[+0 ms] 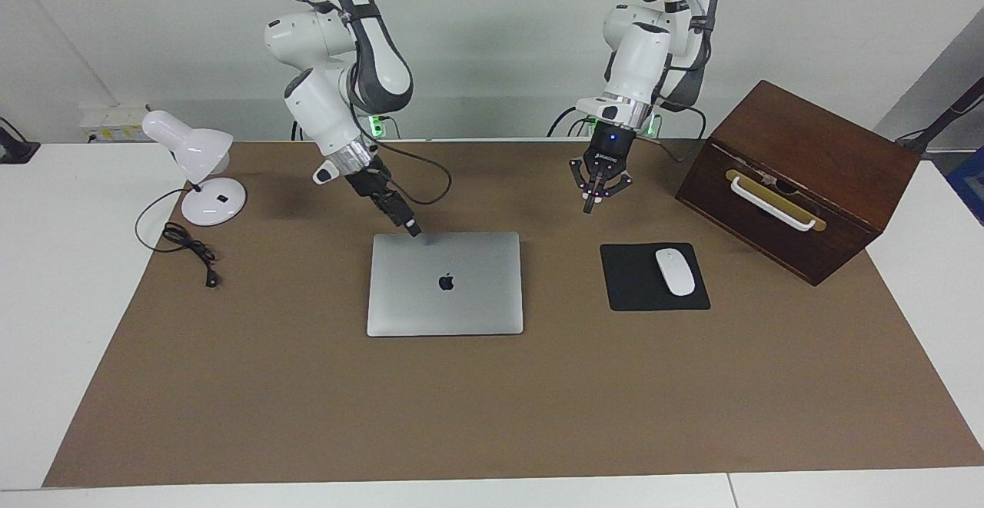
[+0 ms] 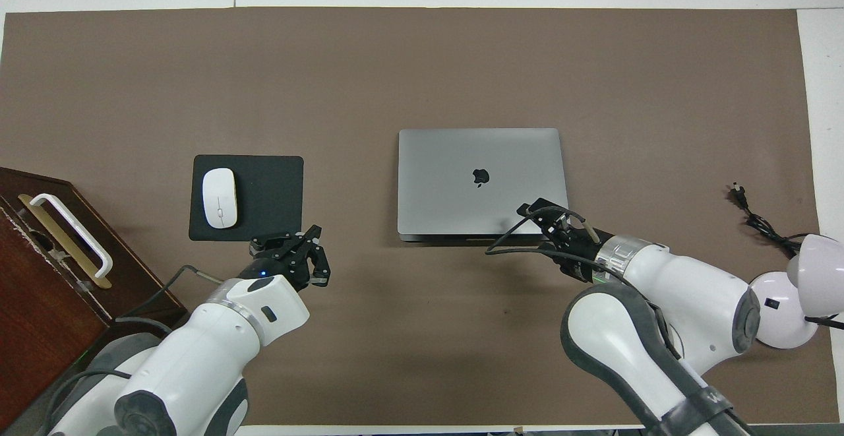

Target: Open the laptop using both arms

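Note:
The laptop (image 1: 444,283) lies closed and flat on the brown mat, its silver lid and dark logo facing up; it also shows in the overhead view (image 2: 481,182). My right gripper (image 1: 413,227) reaches down at a slant, and its tip is at the laptop's edge nearest the robots, close to the corner toward the right arm's end (image 2: 531,210). I cannot tell whether it touches the lid. My left gripper (image 1: 590,204) (image 2: 315,254) hangs shut and empty above the mat, between the laptop and the mouse pad.
A black mouse pad (image 1: 642,293) with a white mouse (image 1: 674,271) lies beside the laptop toward the left arm's end. A brown wooden box (image 1: 799,177) with a white handle stands at that end. A white desk lamp (image 1: 201,162) and its cable (image 1: 188,247) are at the right arm's end.

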